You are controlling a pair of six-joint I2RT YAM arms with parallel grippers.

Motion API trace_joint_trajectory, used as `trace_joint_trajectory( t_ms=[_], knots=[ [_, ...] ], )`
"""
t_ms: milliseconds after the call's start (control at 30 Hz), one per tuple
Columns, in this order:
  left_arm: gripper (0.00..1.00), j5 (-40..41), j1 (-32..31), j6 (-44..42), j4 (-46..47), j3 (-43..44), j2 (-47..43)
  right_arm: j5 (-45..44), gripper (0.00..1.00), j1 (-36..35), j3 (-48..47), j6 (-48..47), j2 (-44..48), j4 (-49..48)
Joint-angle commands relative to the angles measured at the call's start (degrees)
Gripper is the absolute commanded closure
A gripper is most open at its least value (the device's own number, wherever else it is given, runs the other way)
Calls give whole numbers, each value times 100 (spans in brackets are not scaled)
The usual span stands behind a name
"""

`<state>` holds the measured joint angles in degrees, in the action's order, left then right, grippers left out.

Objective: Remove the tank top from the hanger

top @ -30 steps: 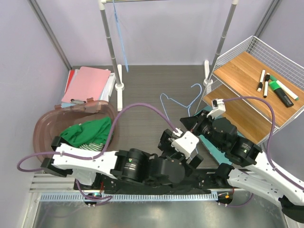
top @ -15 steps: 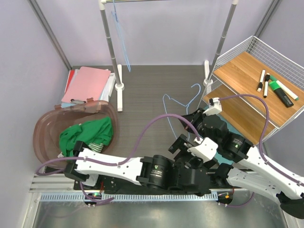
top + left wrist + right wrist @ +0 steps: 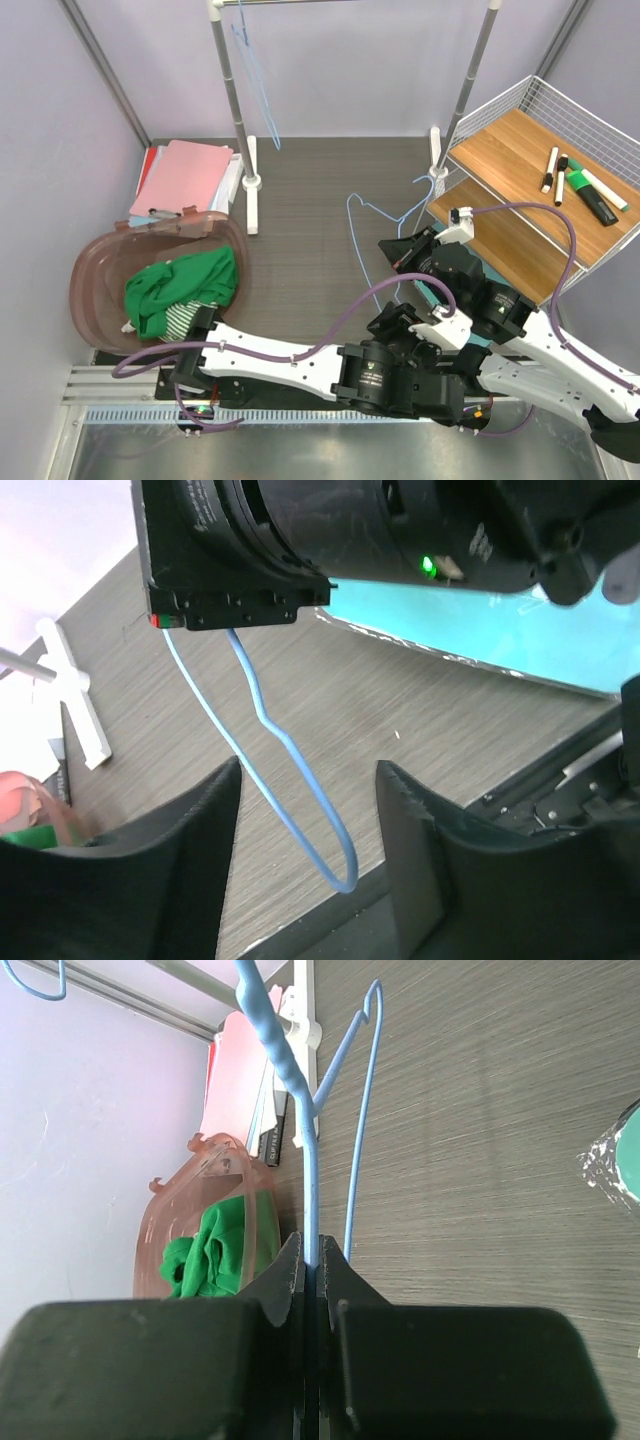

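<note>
The right gripper (image 3: pixel 310 1256) is clenched on the hanger (image 3: pixel 310 1160), a thin blue wire with a twisted neck. Its flat black pads pinch the wire just below the twist. The hanger is bare wire, held over the middle of the bench (image 3: pixel 300 200) with its hook near the wire shelf (image 3: pixel 510 150).

The left gripper (image 3: pixel 310 780) is released, its broad matte-black fingers (image 3: pixel 170 870) well apart. The hanger's rounded lower bend shows in the gap, but whether it touches either finger cannot be told.

The green garment (image 3: pixel 185 285) is soft and crumpled, with a striped piece beside it. It lies in a translucent brown plastic tub (image 3: pixel 85 270) at the bench's left edge, well apart from the hanger. A teal sheet (image 3: pixel 480 630) with a crinkled silvery border lies flat under the right arm.

The bench is dark grey with a fine straight grain, and a wide bare stretch runs between the tub and the hanger. At the far edge, the metal posts of a garment rail (image 3: pixel 233 100) stand on white feet, and a second blue hanger (image 3: pixel 260 85) hangs from the rail. Pink folders (image 3: pixel 185 170) are stacked in the far left corner. The shelf, white wire with wooden boards carrying markers (image 3: pixel 585 185), closes off the right edge.
</note>
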<state>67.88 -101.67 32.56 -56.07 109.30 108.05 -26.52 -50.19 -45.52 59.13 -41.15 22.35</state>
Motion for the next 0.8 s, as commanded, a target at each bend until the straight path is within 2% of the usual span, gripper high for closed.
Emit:
trace_joint_trajectory(
  t_ms=[0,100,533,567,633,667,767],
  knots=[
    [51,612,-29,435,-614,557,321,-257,99,-17,-98,221,63,-169],
    [57,674,-29,532,-966,803,480,-283,99,-17,-80,274,98,-152],
    [66,701,-11,849,-1608,883,717,-178,99,-17,-124,371,98,-125],
    [72,718,-11,875,-1652,883,726,-169,99,-17,-124,379,124,-134],
    [76,727,15,937,-1766,892,735,-151,99,-17,-115,397,159,-134],
    [84,762,15,945,-1767,874,735,-143,99,-25,-115,406,186,-117],
    [88,780,42,946,-1802,865,735,-90,99,-17,-98,450,282,-125]
  ],
)
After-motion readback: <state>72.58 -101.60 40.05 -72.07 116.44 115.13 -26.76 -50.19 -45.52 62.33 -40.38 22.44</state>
